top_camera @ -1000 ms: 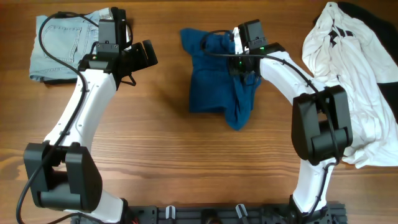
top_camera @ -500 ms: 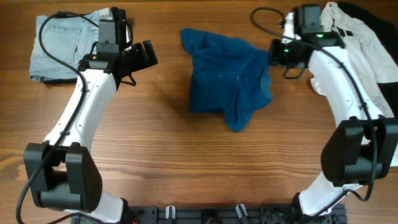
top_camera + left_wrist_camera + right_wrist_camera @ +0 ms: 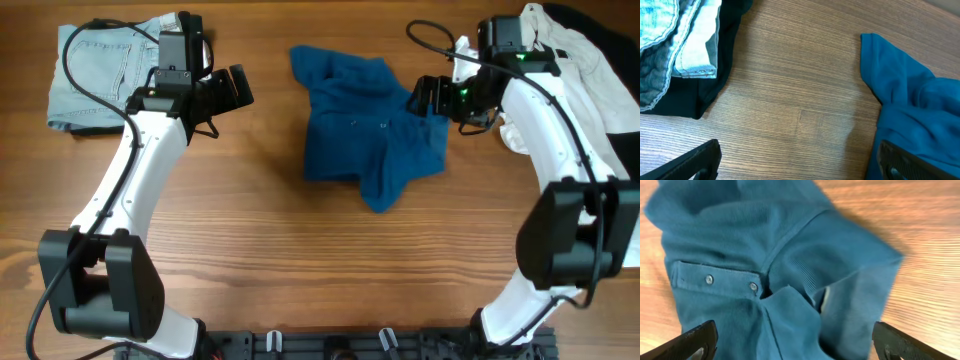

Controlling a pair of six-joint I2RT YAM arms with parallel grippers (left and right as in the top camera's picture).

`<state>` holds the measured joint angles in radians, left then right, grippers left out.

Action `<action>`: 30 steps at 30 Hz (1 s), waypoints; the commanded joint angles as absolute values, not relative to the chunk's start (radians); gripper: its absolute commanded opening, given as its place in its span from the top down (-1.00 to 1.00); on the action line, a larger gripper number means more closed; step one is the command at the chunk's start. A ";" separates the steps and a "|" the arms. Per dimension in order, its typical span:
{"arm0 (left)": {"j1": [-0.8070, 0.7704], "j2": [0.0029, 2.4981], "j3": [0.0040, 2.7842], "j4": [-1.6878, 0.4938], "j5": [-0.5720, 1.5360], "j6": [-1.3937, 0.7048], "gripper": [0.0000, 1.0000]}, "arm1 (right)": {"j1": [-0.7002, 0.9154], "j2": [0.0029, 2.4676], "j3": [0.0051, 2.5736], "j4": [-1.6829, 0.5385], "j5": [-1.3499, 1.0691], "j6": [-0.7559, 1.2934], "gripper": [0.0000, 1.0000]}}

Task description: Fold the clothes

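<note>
The deep-blue garment (image 3: pixel 365 130) lies crumpled at the table's middle, its buttoned placket (image 3: pixel 730 282) showing in the right wrist view. My right gripper (image 3: pixel 422 97) hovers over the garment's right edge, open, nothing between its fingers (image 3: pixel 692 342); blue cloth fills the view beneath my right gripper (image 3: pixel 800 347). My left gripper (image 3: pixel 238 88) stands open over bare wood left of the garment (image 3: pixel 912 115), holding nothing, as the left wrist view of the gripper (image 3: pixel 800 167) confirms. Light-blue denim shorts (image 3: pixel 100 65) lie at the far left. The white garment (image 3: pixel 565 45) is heaped at the far right, partly behind the right arm.
Black cloth (image 3: pixel 722 60) sits under the shorts (image 3: pixel 670 35). A dark item (image 3: pixel 612 35) lies behind the white garment. Bare wooden table (image 3: pixel 250 220) stretches in front of the blue garment. The arm bases stand at the near edge.
My right gripper pulled the blue garment's right side out to the right, spreading it, then opened and let go. The left arm has not moved.
</note>
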<state>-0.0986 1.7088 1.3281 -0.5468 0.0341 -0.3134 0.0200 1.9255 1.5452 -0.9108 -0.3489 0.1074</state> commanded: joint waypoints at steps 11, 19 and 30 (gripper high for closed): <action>-0.096 1.702 1.335 -0.547 0.025 -0.318 -1.00 | 0.083 2.156 1.530 -0.808 -0.463 0.158 -0.99; -0.096 1.702 1.335 -0.555 0.024 -0.318 -1.00 | 0.198 2.315 1.530 -0.651 -0.644 0.167 -0.99; -0.096 1.702 1.335 -0.578 0.025 -0.319 -1.00 | 0.234 2.281 1.539 -0.600 -0.865 0.054 -0.31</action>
